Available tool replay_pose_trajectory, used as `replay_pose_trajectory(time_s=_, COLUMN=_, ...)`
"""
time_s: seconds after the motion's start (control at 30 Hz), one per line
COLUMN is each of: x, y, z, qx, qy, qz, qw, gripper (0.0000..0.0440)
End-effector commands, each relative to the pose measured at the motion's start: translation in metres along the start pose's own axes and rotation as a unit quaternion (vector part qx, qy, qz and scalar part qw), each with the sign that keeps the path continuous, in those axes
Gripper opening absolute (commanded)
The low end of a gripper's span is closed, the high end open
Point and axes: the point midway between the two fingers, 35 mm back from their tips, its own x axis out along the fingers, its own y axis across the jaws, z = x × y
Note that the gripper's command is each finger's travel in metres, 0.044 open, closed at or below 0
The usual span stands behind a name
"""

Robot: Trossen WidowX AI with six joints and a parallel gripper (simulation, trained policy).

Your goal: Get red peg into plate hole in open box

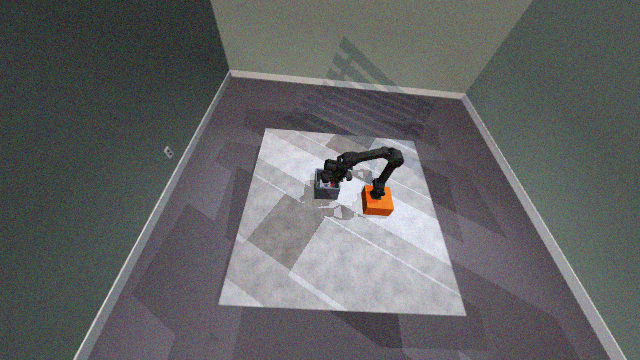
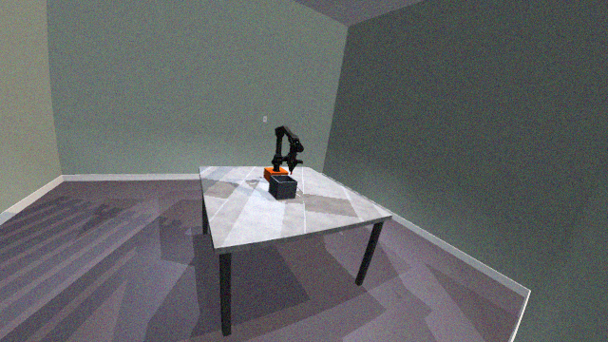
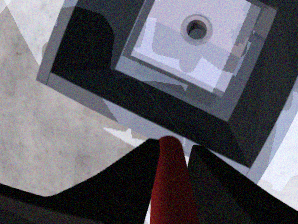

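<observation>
Pinches the red peg (image 1: 332, 184) (image 2: 291, 172) (image 3: 172, 185) between the jaws, with one dark finger along each side of it in the wrist view. Leaves the rounded tip of the peg bare past the fingertips, pointing toward the box (image 1: 327, 194) (image 2: 283, 189) (image 3: 85, 97). In the exterior view, shows the peg above the box's rim, at the side nearer the orange base (image 1: 378, 207) (image 2: 269, 174). In the wrist view, lines the tip up over the near wall of the box, well apart from the hole (image 3: 196, 30) in view.

Inside the box, at the bottom, shows the pale plate (image 3: 165, 30) with the round hole in it, ringed by a darker rim. Shows the hole unfilled, so not yet seated with the peg.

Reaches with the arm (image 1: 372, 154) (image 2: 279, 142) from the orange base, near the box, up and over to bring the jaws above the box. Covers part of the box's opening with the wrist in the top view. Stands upright and open-topped with the box on the tabletop (image 1: 350, 265) (image 2: 266, 223) (image 3: 30, 125). Cannot tell from these views whether the peg touches the box's rim.
</observation>
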Motion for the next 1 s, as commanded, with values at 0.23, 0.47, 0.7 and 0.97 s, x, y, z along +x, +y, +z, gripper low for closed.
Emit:
replay_pose_trajectory(time_s=0.23, x=0.013, y=-0.001, z=0.023, qx=0.002, qy=0.007, qz=-0.015, qw=1.0, gripper=0.0)
replay_pose_trajectory(time_s=0.47, x=0.031, y=-0.006, z=0.037, qx=0.007, qy=0.011, qz=-0.028, qw=1.0, gripper=0.0)
replay_pose_trajectory(time_s=0.7, x=0.051, y=-0.009, z=0.045, qx=0.013, qy=0.02, qz=-0.033, qw=0.999, gripper=0.0)
replay_pose_trajectory(time_s=0.97, x=0.069, y=-0.009, z=0.055, qx=0.013, qy=0.026, qz=-0.033, qw=0.999, gripper=0.0001)
